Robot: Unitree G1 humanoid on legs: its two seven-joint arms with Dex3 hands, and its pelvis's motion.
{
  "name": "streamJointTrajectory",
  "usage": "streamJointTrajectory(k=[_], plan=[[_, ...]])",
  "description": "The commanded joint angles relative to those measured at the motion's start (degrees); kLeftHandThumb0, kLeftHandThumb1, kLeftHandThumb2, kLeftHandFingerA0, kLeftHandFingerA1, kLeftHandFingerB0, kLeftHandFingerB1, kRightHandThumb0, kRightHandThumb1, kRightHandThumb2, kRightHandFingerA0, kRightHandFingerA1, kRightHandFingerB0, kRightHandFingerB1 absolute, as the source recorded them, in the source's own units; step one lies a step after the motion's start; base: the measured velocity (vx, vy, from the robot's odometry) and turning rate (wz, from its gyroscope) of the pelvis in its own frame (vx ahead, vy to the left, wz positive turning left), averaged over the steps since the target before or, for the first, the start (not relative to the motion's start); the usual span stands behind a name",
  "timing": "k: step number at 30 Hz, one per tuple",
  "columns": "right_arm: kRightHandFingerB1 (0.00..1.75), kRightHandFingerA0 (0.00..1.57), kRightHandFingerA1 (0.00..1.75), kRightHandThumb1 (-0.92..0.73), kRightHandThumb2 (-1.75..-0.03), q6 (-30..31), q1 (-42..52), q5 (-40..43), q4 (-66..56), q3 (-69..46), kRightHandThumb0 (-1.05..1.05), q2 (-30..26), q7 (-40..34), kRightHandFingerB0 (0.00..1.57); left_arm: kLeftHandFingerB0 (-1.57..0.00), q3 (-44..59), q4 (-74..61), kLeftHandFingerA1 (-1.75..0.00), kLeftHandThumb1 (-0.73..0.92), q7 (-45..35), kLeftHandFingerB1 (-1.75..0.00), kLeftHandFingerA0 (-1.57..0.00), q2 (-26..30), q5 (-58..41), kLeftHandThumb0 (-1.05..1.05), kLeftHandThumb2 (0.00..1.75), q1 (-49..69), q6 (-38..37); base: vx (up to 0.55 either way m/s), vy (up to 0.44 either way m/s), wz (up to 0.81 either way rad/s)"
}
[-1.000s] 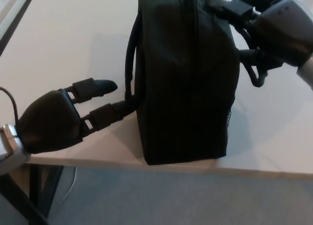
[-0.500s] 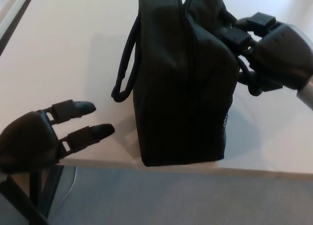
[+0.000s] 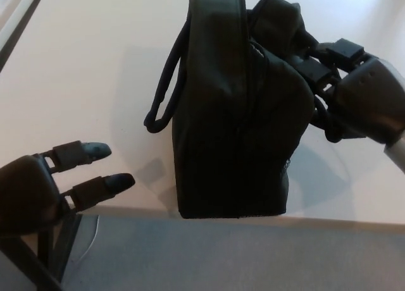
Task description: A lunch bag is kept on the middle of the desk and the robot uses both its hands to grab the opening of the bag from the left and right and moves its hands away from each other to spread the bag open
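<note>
Black lunch bag [image 3: 234, 114] stands at the desk's [image 3: 82, 69] near edge, soft fabric, looks light. Right robot hand [image 3: 354, 95] pinches its right rim; left robot hand [image 3: 44, 186] open, empty. Grab by the zipper rims.

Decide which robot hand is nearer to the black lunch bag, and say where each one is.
The right robot hand. Its fingers press against the lunch bag at the upper right side. The left robot hand is apart from the bag, at the desk edge, fingers spread, holding nothing.
</note>
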Motion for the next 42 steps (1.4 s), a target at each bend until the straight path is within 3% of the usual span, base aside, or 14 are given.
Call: streamJointTrajectory(k=[1,4,5,6,7,8,16,18,24,37,38,40,41,42], plan=[[0.3,0.41,0.35,-0.67,-0.61,2.2,2.3,-3.3,-0.7,0.6,-0.42,-0.7,-5.9,0.28,-0.08,1.1,-3.7,-0.31,0.6,-0.3,-0.29,-0.25,1.8,1.1,0.07,0.59,1.8,2.3,0.0,0.0,0.0],[0.31,0.41,0.35,-0.67,-0.61,2.6,2.0,-4.1,-0.4,0.8,-0.42,-0.5,-7.9,0.3,-0.09,2.2,-8.5,-0.32,0.58,-1.6,-0.16,-0.18,2.8,0.6,0.04,0.65,2.8,1.5,0.0,0.0,0.0],[0.31,0.42,0.35,-0.68,-0.6,2.0,1.7,-4.1,0.2,0.8,-0.42,-0.4,-9.1,0.31,0.0,2.8,-10.5,-0.48,0.41,-0.5,-0.45,-0.12,3.1,0.5,0.01,0.89,3.0,0.9,0.0,0.0,0.0],[0.31,0.42,0.35,-0.68,-0.6,1.2,1.4,-3.9,0.7,0.8,-0.42,-0.3,-10.0,0.31,0.0,3.2,-12.1,-0.48,0.41,1.3,-0.45,-0.12,3.3,0.5,0.01,0.89,3.2,0.4,0.0,0.0,0.0],[0.31,0.41,0.35,-0.69,-0.6,1.0,1.2,-4.1,0.9,1.0,-0.41,-0.3,-10.8,0.31,-0.08,3.6,-13.4,-0.31,0.6,4.3,-0.3,-0.25,3.3,1.2,0.02,0.59,2.7,0.1,0.0,0.0,0.0],[0.31,0.41,0.35,-0.68,-0.6,0.9,0.9,-4.3,1.3,1.2,-0.41,-0.2,-11.3,0.31,-0.09,4.2,-14.5,-0.34,0.58,4.4,-0.16,-0.2,3.8,1.3,0.02,0.66,2.7,0.2,0.0,0.0,0.0],[0.32,0.43,0.35,-0.66,-0.59,-0.4,0.3,-3.9,1.5,1.1,-0.39,-0.8,-11.7,0.33,-0.1,9.8,-20.3,-0.33,0.56,7.1,-0.19,-0.2,5.3,0.8,0.04,0.64,0.7,-0.6,0.0,0.0,0.0],[0.32,0.44,0.36,-0.65,-0.6,0.2,0.1,-4.6,1.7,1.3,-0.4,-0.8,-12.2,0.33,-0.1,11.1,-22.3,-0.3,0.58,7.9,-0.3,-0.21,5.8,0.8,-0.04,0.57,-1.1,-2.3,0.0,0.0,0.0],[0.32,0.45,0.36,-0.63,-0.59,0.4,-0.5,-4.7,2.6,1.6,-0.4,0.0,-12.7,0.35,-0.07,14.7,-28.7,-0.3,0.53,4.4,-0.23,-0.11,6.3,-1.7,-0.24,0.6,-3.9,-7.0,0.0,0.0,0.0],[0.32,0.45,0.36,-0.67,-0.61,1.9,-1.6,-6.0,3.8,3.3,-0.42,1.0,-13.1,0.33,-0.09,18.3,-34.1,-0.29,0.56,-1.2,-0.29,-0.18,2.0,-2.8,-0.15,0.58,-6.5,-10.8,0.0,0.0,0.0],[0.32,0.45,0.35,-0.66,-0.6,2.3,-1.8,-6.2,3.3,3.3,-0.42,1.3,-12.8,0.33,-0.02,17.9,-33.9,-0.49,0.37,-1.0,-0.46,-0.12,1.0,-1.7,-0.11,0.85,-7.4,-10.5,0.0,0.0,0.0],[0.32,0.44,0.35,-0.66,-0.6,2.4,-1.9,-6.2,3.1,3.5,-0.42,1.4,-12.6,0.33,-0.04,17.6,-33.4,-0.5,0.37,-0.5,-0.47,-0.14,0.0,-0.8,-0.15,0.85,-8.0,-10.1,0.0,0.0,0.0],[0.32,0.45,0.35,-0.64,-0.59,2.4,-2.1,-6.2,3.0,3.5,-0.41,1.7,-12.6,0.33,-0.15,17.5,-33.1,-0.31,0.55,-0.8,-0.32,-0.24,-0.3,-0.5,-0.25,0.57,-8.4,-10.1,0.0,0.0,0.0],[0.32,0.46,0.36,-0.64,-0.6,2.4,-2.2,-6.3,3.0,3.7,-0.41,1.9,-12.9,0.34,-0.16,17.3,-32.7,-0.31,0.55,-0.8,-0.32,-0.23,-0.6,-0.2,-0.29,0.57,-8.8,-10.1,0.0,0.0,0.0]])
